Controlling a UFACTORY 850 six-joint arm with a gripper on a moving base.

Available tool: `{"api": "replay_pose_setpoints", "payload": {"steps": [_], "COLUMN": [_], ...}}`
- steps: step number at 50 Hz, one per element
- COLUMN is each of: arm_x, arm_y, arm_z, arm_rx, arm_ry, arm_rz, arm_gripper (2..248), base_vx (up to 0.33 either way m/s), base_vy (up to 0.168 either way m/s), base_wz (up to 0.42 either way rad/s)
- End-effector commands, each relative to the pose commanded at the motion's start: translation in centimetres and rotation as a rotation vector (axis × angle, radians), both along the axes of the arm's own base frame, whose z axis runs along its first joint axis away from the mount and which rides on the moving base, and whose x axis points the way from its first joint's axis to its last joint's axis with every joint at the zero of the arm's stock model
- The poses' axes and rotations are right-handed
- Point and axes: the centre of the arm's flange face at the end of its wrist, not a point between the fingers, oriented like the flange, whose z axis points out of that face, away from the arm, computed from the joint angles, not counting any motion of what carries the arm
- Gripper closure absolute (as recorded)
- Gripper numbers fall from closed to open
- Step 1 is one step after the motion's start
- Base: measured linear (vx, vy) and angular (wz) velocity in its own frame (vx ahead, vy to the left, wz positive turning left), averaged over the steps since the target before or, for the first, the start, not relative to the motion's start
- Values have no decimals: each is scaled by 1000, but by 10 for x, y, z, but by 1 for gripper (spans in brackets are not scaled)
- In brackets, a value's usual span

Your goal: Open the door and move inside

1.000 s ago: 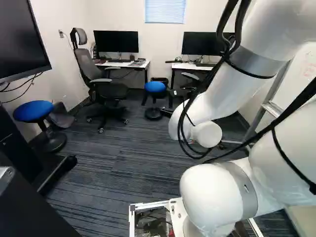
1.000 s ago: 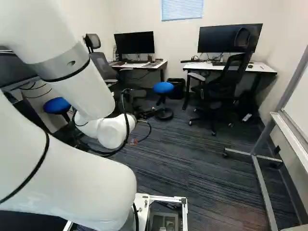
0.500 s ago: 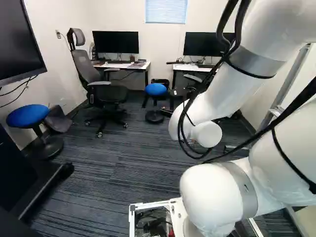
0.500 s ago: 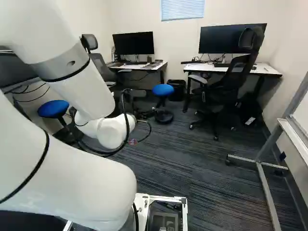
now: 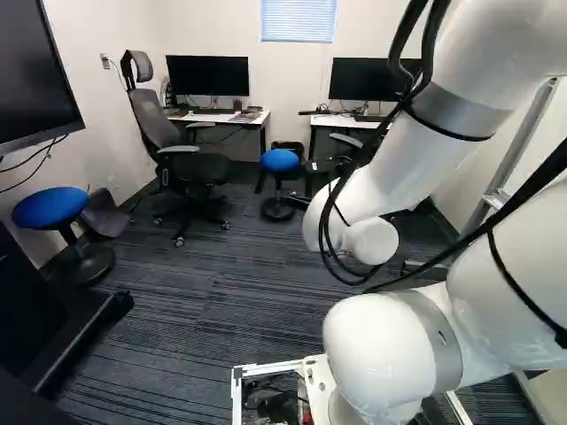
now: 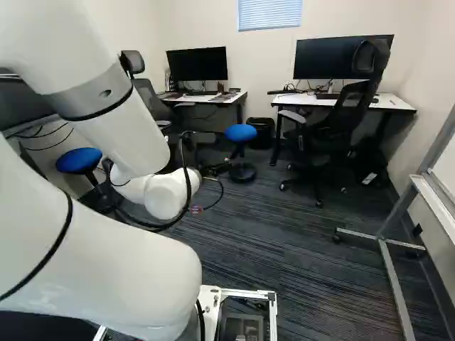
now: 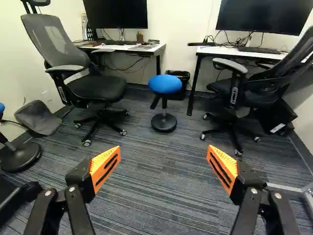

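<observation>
I see no door in any view, so I can't place it. I'd expect it to be stiff and swing on hinges, its weight unknown; I'd take the handle. My pincer [image 7: 164,164] stands wide apart, gripping nothing, aimed ahead and slightly down over the floor [image 7: 161,210], towards the stool [image 7: 165,84] near its far edge. My arm [image 5: 407,168] is bent.

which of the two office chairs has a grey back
The office chair toward the left of the left base view; the other office chair has a black back.
</observation>
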Motion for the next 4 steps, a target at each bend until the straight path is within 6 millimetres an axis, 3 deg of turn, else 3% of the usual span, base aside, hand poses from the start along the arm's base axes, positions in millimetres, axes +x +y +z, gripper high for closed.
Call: {"api": "replay_pose_setpoints", "payload": {"steps": [4], "arm_x": [0], "arm_y": [0], "arm_z": [0], "arm_rx": [0], "arm_ry": [0], "arm_rz": [0], "arm_gripper": [3], "base_vx": [0], "base_vy": [0], "base_wz": [0]}}
